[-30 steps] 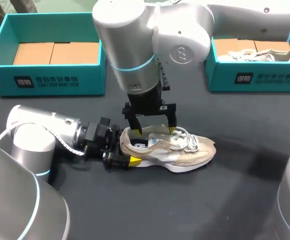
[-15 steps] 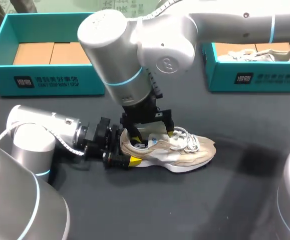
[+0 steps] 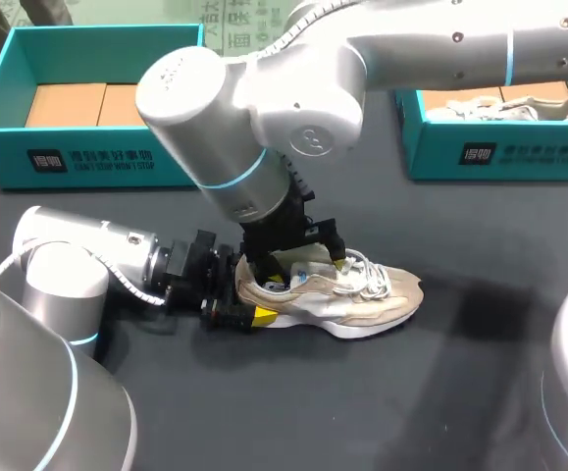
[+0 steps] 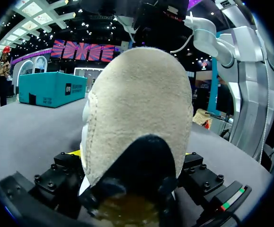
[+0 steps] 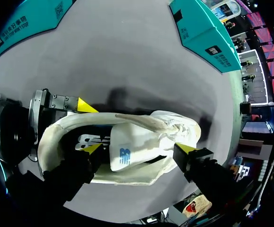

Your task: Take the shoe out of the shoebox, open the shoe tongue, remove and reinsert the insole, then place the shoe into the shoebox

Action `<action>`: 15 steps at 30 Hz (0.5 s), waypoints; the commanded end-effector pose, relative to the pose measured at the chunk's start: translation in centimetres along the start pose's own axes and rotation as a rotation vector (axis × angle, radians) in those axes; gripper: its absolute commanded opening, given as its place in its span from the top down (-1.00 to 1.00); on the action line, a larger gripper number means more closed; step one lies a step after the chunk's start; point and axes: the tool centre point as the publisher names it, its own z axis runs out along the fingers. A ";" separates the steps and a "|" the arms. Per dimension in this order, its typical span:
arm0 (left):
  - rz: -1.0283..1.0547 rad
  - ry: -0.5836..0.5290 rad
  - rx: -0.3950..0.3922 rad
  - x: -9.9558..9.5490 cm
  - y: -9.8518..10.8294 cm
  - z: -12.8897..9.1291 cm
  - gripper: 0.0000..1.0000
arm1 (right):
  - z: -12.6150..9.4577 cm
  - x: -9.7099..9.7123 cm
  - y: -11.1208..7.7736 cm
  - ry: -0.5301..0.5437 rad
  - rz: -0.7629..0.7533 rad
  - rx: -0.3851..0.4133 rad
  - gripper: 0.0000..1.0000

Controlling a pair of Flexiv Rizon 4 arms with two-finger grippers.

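Well behind the left gripper (image 3: 246,306), at the far edge of the dark tabletop (image 3: 411,392), stands the teal left shoebox (image 3: 87,157) with brown cardboard (image 3: 107,103) lying inside it. The left arm (image 3: 77,265) lies low along the tabletop, and its gripper is clenched on the heel (image 4: 141,104) of the beige shoe (image 3: 362,299). One yellow tip sits against each side of the heel, which fills the space between the fingers in the left wrist view. The shoe stands upright on its sole on the tabletop, outside both boxes, its toe pointing away from the left gripper. The right arm (image 3: 264,108) comes down over the shoe from above. The right gripper (image 3: 301,263) is released, with its fingers spread wide. One yellow tip is down in the shoe's opening just ahead of the heel, and the other is near the white laces (image 3: 367,267). The tongue (image 5: 127,153) lies between the two fingers. Well beyond the right gripper, at the far edge, is the teal right shoebox (image 3: 499,152), with a second shoe (image 3: 490,106) lying inside it.
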 end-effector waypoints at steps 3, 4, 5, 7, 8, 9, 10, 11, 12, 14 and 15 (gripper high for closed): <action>-0.001 0.000 -0.001 -0.3 0.4 0.0 1.00 | 0.7 0.6 -0.9 -0.040 0.276 -0.026 -1.00; -0.001 0.000 -0.001 -0.3 0.4 0.0 1.00 | 0.7 0.6 -1.0 -0.042 0.285 -0.032 -1.00; -0.001 0.000 -0.001 -0.3 0.4 0.0 1.00 | 0.6 0.6 -1.1 -0.045 0.292 -0.039 -1.00; -0.001 0.000 -0.001 -0.3 0.4 0.0 1.00 | 0.7 0.4 -1.2 -0.057 0.305 -0.044 -1.00; -0.001 0.000 -0.001 -0.3 0.4 0.0 1.00 | 0.8 0.3 -1.2 -0.056 0.309 -0.046 -1.00; -0.001 0.000 -0.001 -0.3 0.4 0.0 1.00 | 1.0 0.1 -1.2 -0.059 0.315 -0.043 -1.00; -0.001 0.000 -0.001 -0.3 0.4 0.0 1.00 | 1.2 -0.1 -1.2 -0.062 0.322 -0.040 -1.00; -0.001 0.000 -0.001 -0.3 0.4 0.0 1.00 | 1.3 -0.3 -1.3 -0.060 0.327 -0.040 -1.00; -0.001 0.000 -0.001 -0.3 0.4 0.0 1.00 | 1.4 -0.4 -1.3 -0.059 0.331 -0.043 -1.00; -0.001 0.000 -0.001 -0.3 0.4 0.0 1.00 | 1.6 -0.9 -1.4 -0.058 0.341 -0.046 -1.00; -0.001 0.000 -0.001 -0.3 0.4 0.0 1.00 | 1.8 -1.1 -1.4 -0.058 0.344 -0.046 -1.00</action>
